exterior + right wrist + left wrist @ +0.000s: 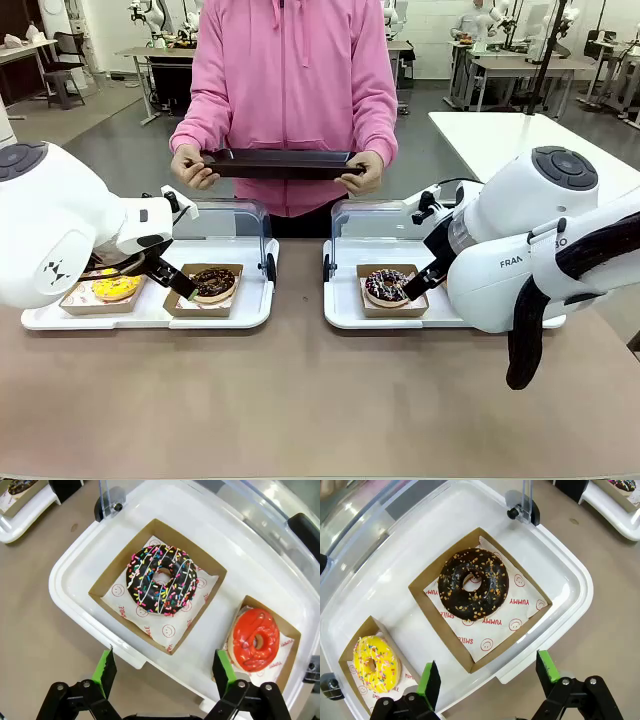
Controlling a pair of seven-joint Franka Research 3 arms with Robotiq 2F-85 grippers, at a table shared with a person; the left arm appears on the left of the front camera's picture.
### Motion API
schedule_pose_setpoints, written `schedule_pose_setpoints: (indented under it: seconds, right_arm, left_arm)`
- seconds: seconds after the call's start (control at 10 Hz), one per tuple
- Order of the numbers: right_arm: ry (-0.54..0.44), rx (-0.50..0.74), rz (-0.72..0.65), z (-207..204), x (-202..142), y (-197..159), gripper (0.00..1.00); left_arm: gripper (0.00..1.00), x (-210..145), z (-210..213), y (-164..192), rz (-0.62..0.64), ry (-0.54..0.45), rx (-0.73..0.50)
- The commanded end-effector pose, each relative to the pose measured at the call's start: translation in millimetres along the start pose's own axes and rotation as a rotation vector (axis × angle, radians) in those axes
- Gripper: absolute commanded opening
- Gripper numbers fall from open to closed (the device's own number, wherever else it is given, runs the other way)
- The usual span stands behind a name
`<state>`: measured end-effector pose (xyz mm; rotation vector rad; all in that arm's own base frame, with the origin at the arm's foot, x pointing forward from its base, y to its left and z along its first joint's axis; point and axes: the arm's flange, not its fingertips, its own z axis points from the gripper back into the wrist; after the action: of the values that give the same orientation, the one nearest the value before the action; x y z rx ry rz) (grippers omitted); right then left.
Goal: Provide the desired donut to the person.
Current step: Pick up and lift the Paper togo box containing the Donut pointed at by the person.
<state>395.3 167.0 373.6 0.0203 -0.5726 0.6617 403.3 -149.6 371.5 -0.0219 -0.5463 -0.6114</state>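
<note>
Chocolate donut (473, 584) and yellow donut (374, 663) lie boxed on the desk (300, 400) below the spread left jaws; sprinkled donut (162, 580) and red donut (256, 639) below the spread right jaws. The person (290, 80) holds a black tray (282, 163).

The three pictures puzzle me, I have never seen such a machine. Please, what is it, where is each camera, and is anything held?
These are two white robot arms at a table. The front view looks across it at a person holding a dark tray. The other two cameras sit on the wrists, looking down past the green-padded fingers. The left gripper, open and empty, hangs over a yellow donut and a nut-topped chocolate donut. The right gripper, also open and empty, hangs over a sprinkled chocolate donut and a red donut.
</note>
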Motion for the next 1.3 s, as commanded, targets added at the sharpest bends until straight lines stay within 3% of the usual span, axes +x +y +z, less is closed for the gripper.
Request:
schedule_pose_setpoints:
  seconds: [0.0, 1.2]
  right_arm:
    - [0.0, 0.0, 0.0, 0.0, 0.0, 0.0, 1.0]
    - [0.0, 0.0, 0.0, 0.0, 0.0, 0.0, 1.0]
  left_arm:
    - [1.0, 0.0, 0.0, -0.1, 0.0, 0.0, 0.0]
    - [1.0, 0.0, 0.0, -0.1, 0.0, 0.0, 0.0]
